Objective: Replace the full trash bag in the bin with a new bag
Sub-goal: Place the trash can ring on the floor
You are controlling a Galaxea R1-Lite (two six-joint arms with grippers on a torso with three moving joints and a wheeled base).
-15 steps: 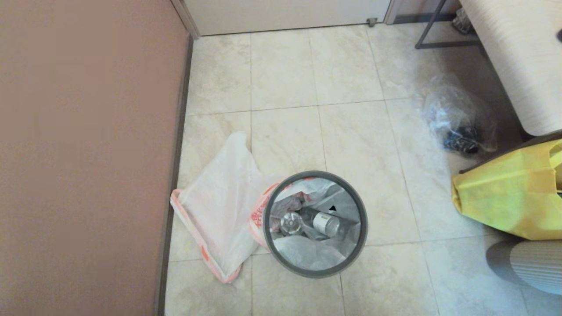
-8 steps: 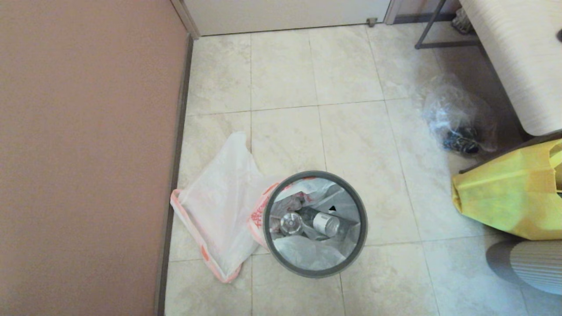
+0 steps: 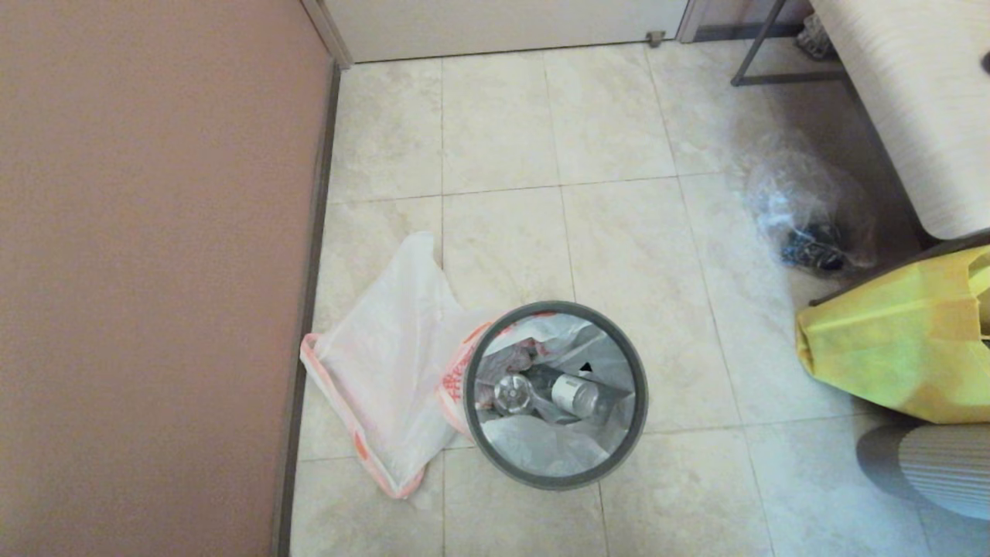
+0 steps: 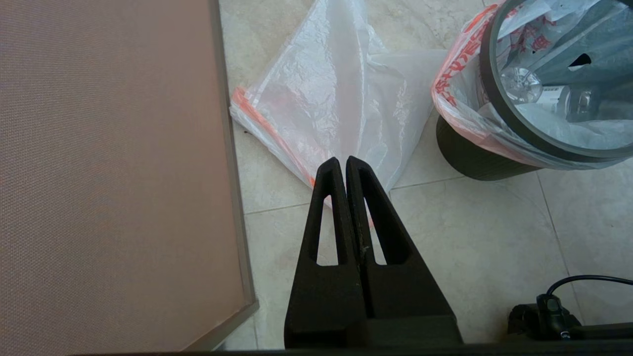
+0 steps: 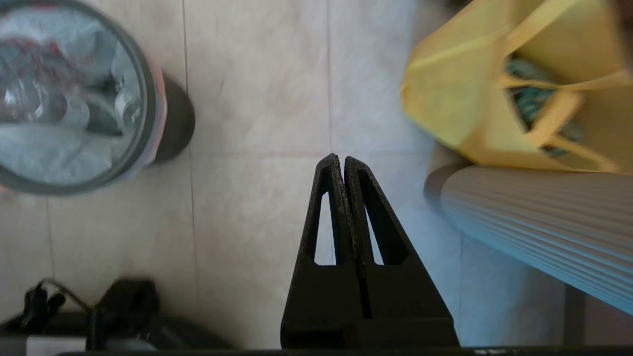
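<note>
The small round black bin stands on the tiled floor, its dark-grey hoop rim clamping a translucent full bag with red print that holds a bottle and other rubbish. A flat new white bag with an orange edge lies on the floor left of the bin, touching it. Neither gripper shows in the head view. My left gripper hangs shut and empty above the near corner of the new bag, left of the bin. My right gripper is shut and empty over bare tiles, right of the bin.
A brown wall panel runs along the left. At the right stand a yellow bag, a clear plastic bag of dark items, a ribbed grey cylinder and a pale table with a metal frame.
</note>
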